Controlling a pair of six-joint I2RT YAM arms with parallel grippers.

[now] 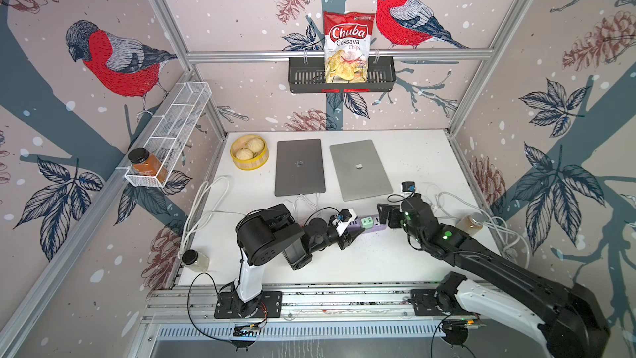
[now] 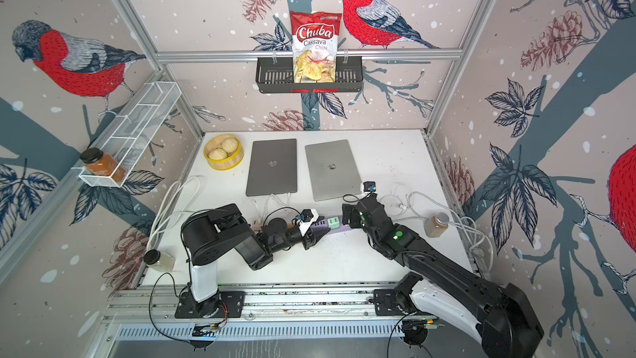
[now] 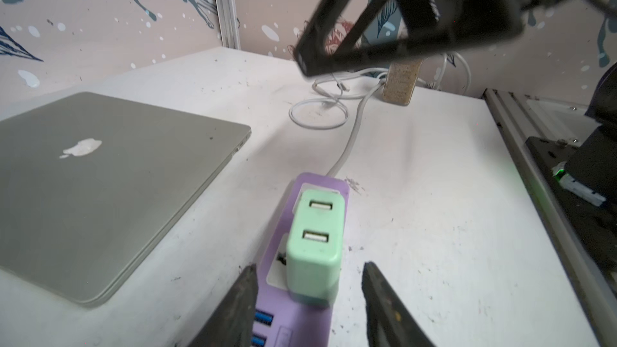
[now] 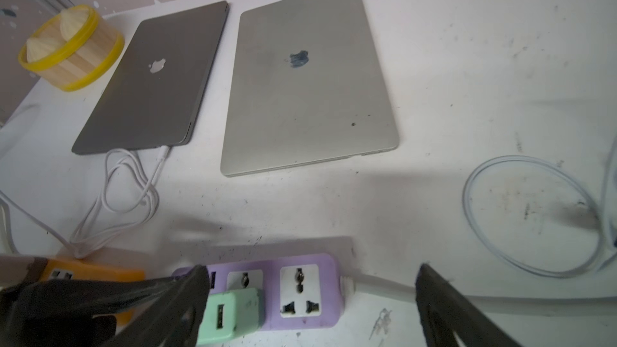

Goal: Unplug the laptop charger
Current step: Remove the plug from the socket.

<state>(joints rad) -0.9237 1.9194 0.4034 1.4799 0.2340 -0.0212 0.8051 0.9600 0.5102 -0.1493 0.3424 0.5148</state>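
Purple power strip [image 4: 271, 290] flat on the white table [image 4: 467, 61], mint-green USB adapter [image 3: 314, 252] plugged into it, orange adapter [image 4: 100, 270] just beside the end opposite its cord. Left gripper [image 3: 309, 267] low over the strip at the mint adapter, jaws partly apart with a gap on either side; grips nothing. Right gripper [image 4: 310, 272] above the strip's corded end, jaws spread wide, empty. Beyond the strip, closed silver laptop [image 4: 300, 95]. Loose white charger cable [image 4: 466, 195] looped on the table past the strip's corded end (its end free on the table, apart from that laptop). Beyond the strip's other end, closed dark laptop [image 4: 157, 78], with a second white cable [image 4: 163, 155] plugged into the edge facing the strip.
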